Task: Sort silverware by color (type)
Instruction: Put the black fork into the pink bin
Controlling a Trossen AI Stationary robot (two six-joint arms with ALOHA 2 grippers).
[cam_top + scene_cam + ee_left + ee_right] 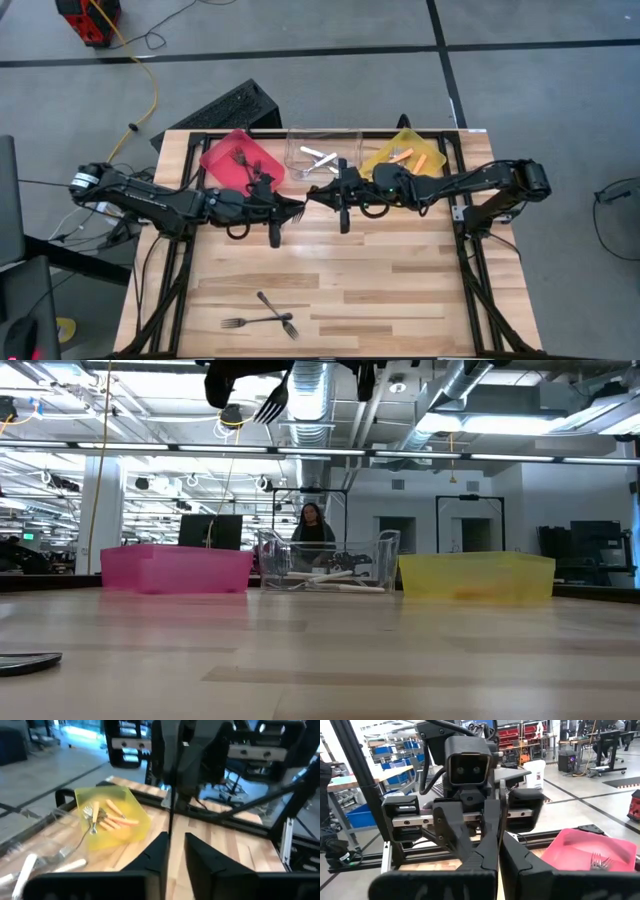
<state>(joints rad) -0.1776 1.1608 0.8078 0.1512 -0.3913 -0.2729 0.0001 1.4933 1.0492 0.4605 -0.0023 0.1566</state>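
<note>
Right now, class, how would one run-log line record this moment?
phase: mid-air handover | right gripper: shut on dark fork | left gripper: at same fork | table: loose forks unsorted

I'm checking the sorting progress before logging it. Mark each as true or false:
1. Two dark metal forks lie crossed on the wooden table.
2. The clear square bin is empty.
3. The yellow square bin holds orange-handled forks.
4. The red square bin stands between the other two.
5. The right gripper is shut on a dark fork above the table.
1. True: the two dark metal forks lie crossed on the wooden table, far from the bins.
2. False: the clear square bin holds pale silverware.
3. True: the yellow square bin holds orange-handled forks.
4. False: the clear bin is in the middle; the red square bin is at one end.
5. True: the right gripper is shut on a dark fork.
</note>
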